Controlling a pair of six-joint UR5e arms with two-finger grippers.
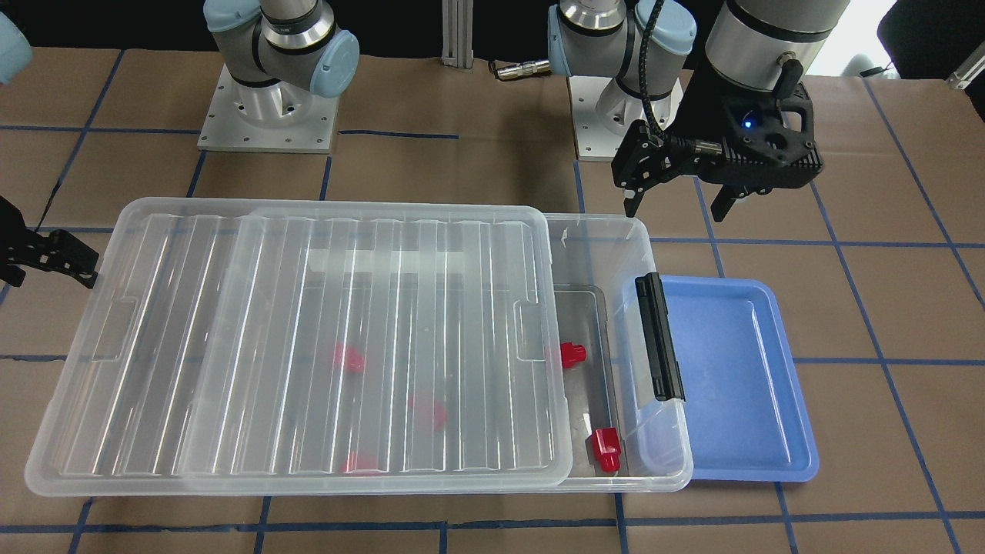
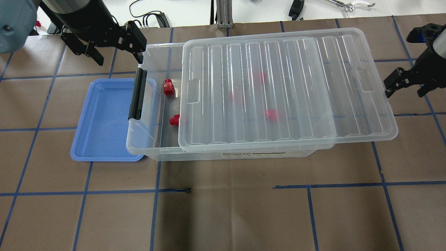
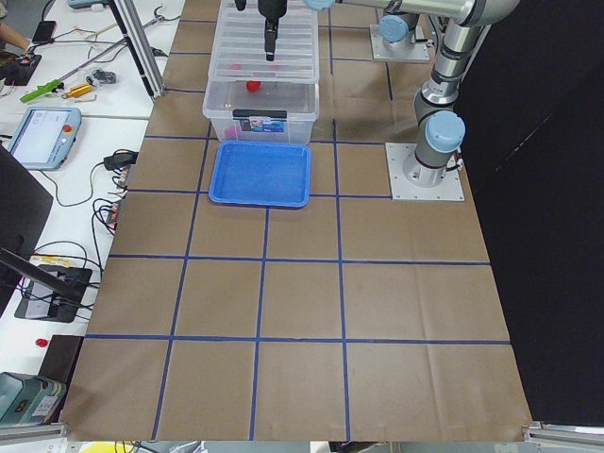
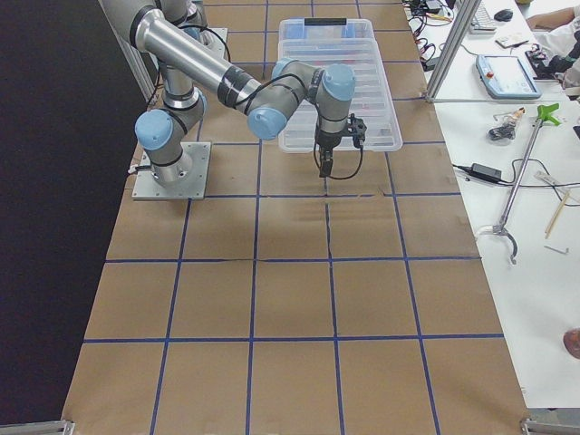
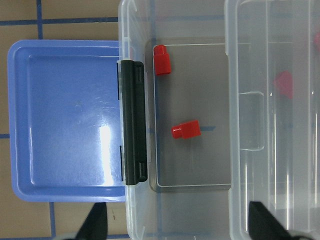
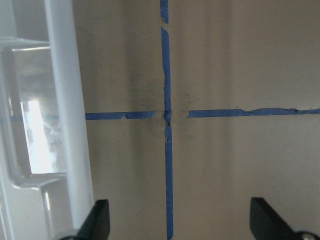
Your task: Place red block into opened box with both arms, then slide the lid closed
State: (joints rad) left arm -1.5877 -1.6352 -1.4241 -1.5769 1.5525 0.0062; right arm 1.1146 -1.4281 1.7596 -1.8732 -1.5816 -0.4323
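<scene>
Left gripper (image 2: 120, 59) and right gripper (image 2: 404, 91): jaws apart, empty. I judge the lid (image 2: 278, 90) light, slick and flexible, so I would push squarely at its end notch (image 2: 364, 75).

you're looking at a box (image 1: 654, 438) of clear glossy plastic, a lid (image 1: 308, 346) of ribbed translucent plastic, a red block (image 5: 186, 129) that shines, a smooth glossy blue tray (image 1: 739, 369), a desk (image 2: 226, 216) covered in matt brown paper
</scene>
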